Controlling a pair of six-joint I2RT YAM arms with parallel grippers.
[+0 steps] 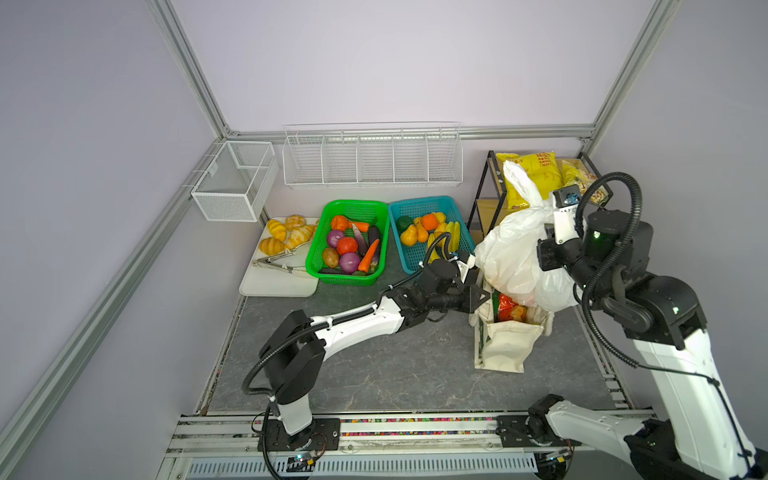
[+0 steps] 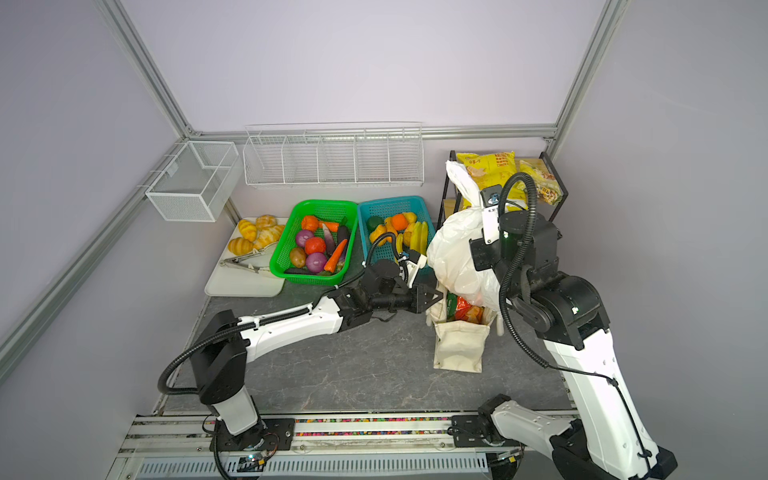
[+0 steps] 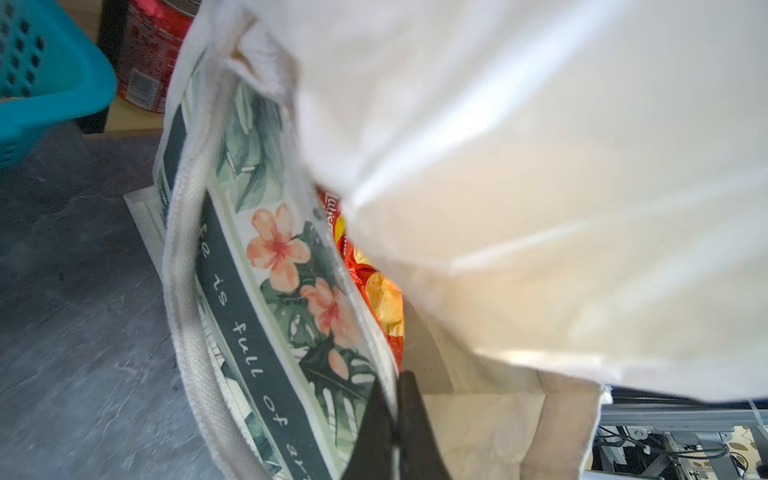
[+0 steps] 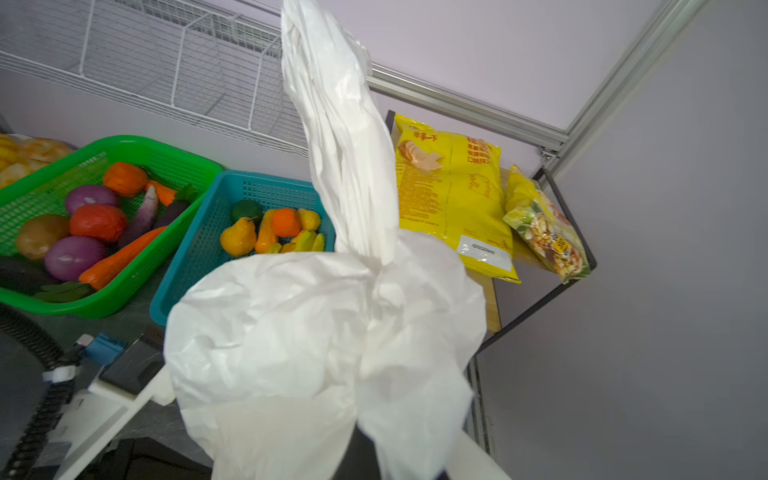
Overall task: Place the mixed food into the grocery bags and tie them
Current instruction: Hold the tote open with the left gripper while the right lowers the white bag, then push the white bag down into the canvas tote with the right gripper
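The cream canvas tote (image 1: 505, 345) (image 2: 459, 345) with leaf print (image 3: 266, 291) stands open on the grey table, a red snack packet (image 1: 509, 309) (image 3: 382, 299) inside it. My left gripper (image 1: 484, 295) (image 3: 397, 399) is shut on the tote's left rim. The white plastic bag (image 1: 511, 257) (image 2: 455, 249) (image 4: 311, 332) hangs bulging just above the tote's mouth, its handles bunched and sticking up. My right gripper (image 4: 357, 444) is shut on it, the fingertips hidden by plastic. An orange toy fruit (image 1: 429, 221) and yellow bananas (image 1: 451, 232) lie in the teal basket (image 1: 419, 201).
A green basket (image 1: 349, 206) of vegetables sits left of the teal one. Further left is a white tray (image 1: 274, 286) with bread rolls and tongs. Behind the bags stands a black shelf with a big yellow chip bag (image 1: 532, 174). White wire racks hang on the back wall.
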